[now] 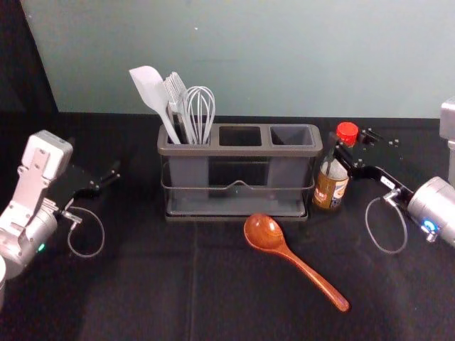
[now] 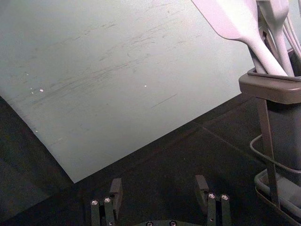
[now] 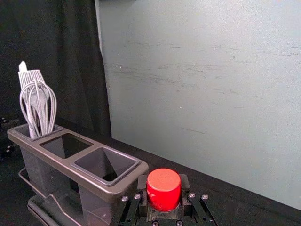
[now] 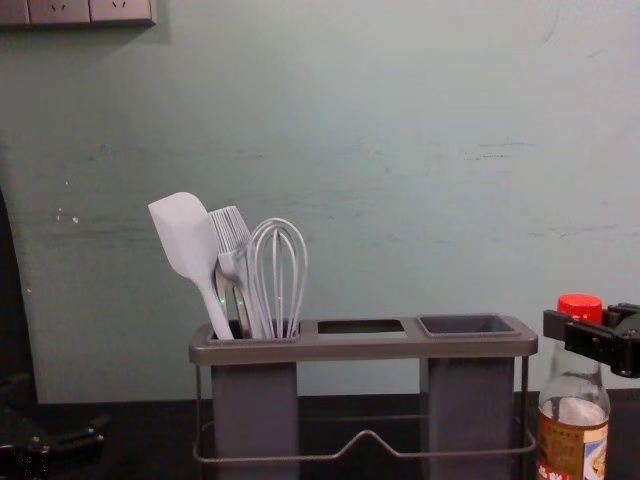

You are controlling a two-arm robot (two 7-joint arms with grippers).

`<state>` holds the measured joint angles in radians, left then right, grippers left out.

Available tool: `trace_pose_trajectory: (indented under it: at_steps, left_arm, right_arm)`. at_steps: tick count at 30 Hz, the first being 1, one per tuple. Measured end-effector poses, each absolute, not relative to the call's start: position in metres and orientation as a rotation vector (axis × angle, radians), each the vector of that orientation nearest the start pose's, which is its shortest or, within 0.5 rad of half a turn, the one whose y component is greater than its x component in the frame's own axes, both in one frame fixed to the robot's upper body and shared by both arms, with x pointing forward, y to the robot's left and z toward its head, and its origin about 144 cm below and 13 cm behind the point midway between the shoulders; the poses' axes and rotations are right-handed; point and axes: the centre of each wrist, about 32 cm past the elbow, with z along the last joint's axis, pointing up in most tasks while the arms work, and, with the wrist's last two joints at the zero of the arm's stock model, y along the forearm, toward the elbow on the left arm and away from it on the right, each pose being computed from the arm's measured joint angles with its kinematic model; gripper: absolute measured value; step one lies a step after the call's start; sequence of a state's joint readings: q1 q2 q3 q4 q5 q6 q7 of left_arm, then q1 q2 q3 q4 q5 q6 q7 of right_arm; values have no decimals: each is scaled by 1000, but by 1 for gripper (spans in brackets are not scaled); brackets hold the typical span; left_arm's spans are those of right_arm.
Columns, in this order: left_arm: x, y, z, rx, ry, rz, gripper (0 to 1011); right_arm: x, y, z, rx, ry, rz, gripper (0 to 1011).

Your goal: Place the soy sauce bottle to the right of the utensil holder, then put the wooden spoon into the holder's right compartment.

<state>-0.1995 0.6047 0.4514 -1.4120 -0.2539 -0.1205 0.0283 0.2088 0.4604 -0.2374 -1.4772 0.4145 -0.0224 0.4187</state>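
The right gripper (image 1: 350,158) holds the neck of the soy sauce bottle (image 1: 331,186), upright close beside the holder's right end. In the right wrist view the right gripper (image 3: 163,188) has its fingers against both sides, just around the red cap (image 3: 163,189). The grey utensil holder (image 1: 238,150) has an empty middle and right compartment (image 4: 467,325); its left one holds white utensils (image 4: 272,280). The wooden spoon (image 1: 295,259) lies in front of the holder, bowl towards it, handle slanting front-right. The left gripper (image 1: 106,183) is parked at the left; the left gripper (image 2: 157,193) stands open, nothing between its fingers.
Behind the dark table (image 1: 142,284) rises a pale wall (image 1: 284,64). The holder's wire rail (image 4: 368,436) runs across its front. A wall socket panel (image 4: 75,12) is at the chest view's top left. Dark cloth (image 3: 51,52) hangs beyond the holder in the right wrist view.
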Motion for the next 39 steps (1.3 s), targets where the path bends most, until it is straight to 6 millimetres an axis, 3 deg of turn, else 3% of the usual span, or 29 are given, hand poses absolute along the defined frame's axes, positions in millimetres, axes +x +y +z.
trace_pose_trajectory:
  at_steps: [20, 27, 28, 39]
  left_arm:
    - [489, 310, 1140, 305, -285, 1248, 1005]
    - [489, 310, 1140, 304, -285, 1248, 1005]
    - [489, 310, 1140, 305, -285, 1248, 1005]
    - [489, 310, 1140, 304, -285, 1248, 1005]
  right_arm:
    - [512, -303, 1183, -48, -84, -978, 396]
    - [512, -305, 1184, -39, -81, -984, 600]
    - [511, -305, 1186, -29, -83, -985, 659]
    - [501, -310, 1208, 18, -134, -982, 944]
